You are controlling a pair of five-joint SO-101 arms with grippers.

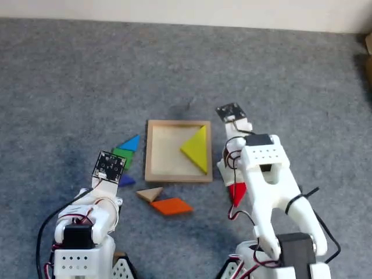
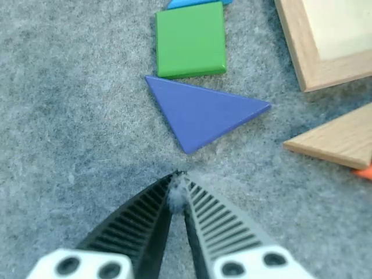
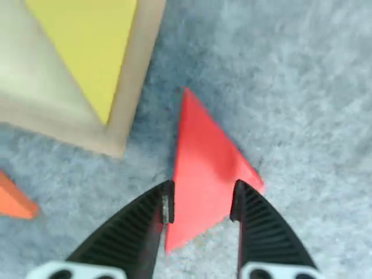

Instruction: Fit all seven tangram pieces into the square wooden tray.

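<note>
The square wooden tray (image 1: 152,152) sits in the middle of the high view on the grey felt table (image 1: 70,75). One piece is in it: a yellow triangle (image 1: 196,149) lying in the right half, its long edge against the right wall.

The others are out on the table. Left of the tray, a light blue piece (image 1: 130,142) sits uppermost, a green square (image 1: 124,156) just below it and a dark blue triangle (image 1: 127,181) lower again, partly under the left arm (image 1: 87,224). Below the tray's lower left corner lies a tan wooden triangle (image 1: 150,194), with an orange parallelogram (image 1: 172,206) just beside it, lower and to the right. The red triangle (image 1: 237,192) is off the tray's lower right corner, beneath the right arm (image 1: 264,174).

The left arm's jaws are pressed together with nothing between them, tips down near the felt and just short of a corner of the dark blue triangle, not touching it.

The right arm's jaws stand part open, one on each side of the red triangle, which lies flat on the felt near the tray's outer wall
</note>
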